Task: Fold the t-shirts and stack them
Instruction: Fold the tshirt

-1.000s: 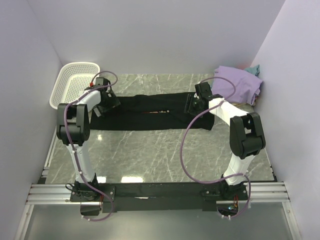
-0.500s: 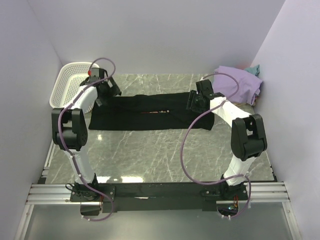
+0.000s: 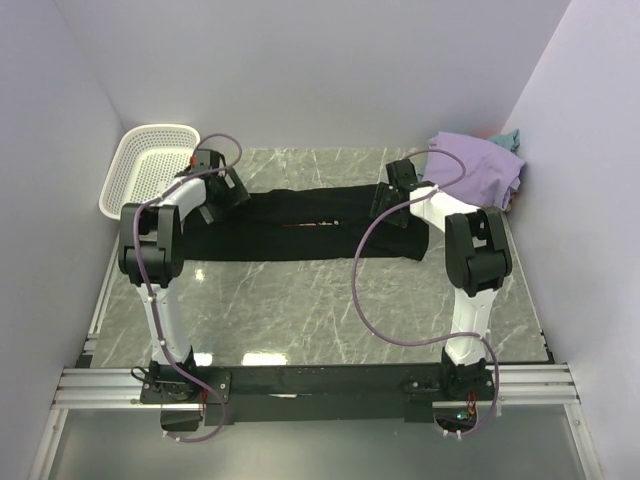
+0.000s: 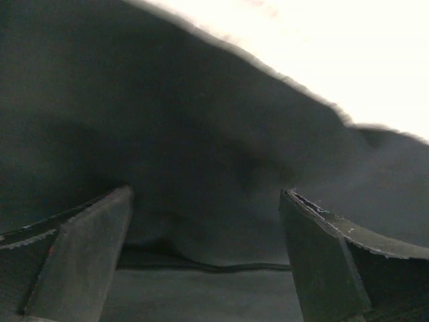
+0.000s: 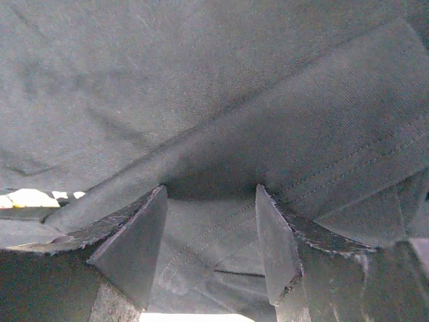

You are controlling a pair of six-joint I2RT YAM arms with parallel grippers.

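The black t-shirt lies as a long, flat band across the table's middle. My left gripper is low over its far left end. In the left wrist view the gripper is open, with black cloth and a dark fold line between the wide-apart fingers. My right gripper is on the shirt's far right part. In the right wrist view it is open, with stitched black cloth between the fingers. The lavender shirt lies bunched at the far right, with the teal one behind it.
A white perforated basket stands at the far left corner, just beyond the left gripper. Grey marble table shows in front of the shirt. Walls close in the left, back and right sides. Purple cables loop off both arms.
My left gripper rose toward the basket, then came back down on the shirt's far left end. My right gripper shifted slightly toward the far edge. The black shirt stays flat.
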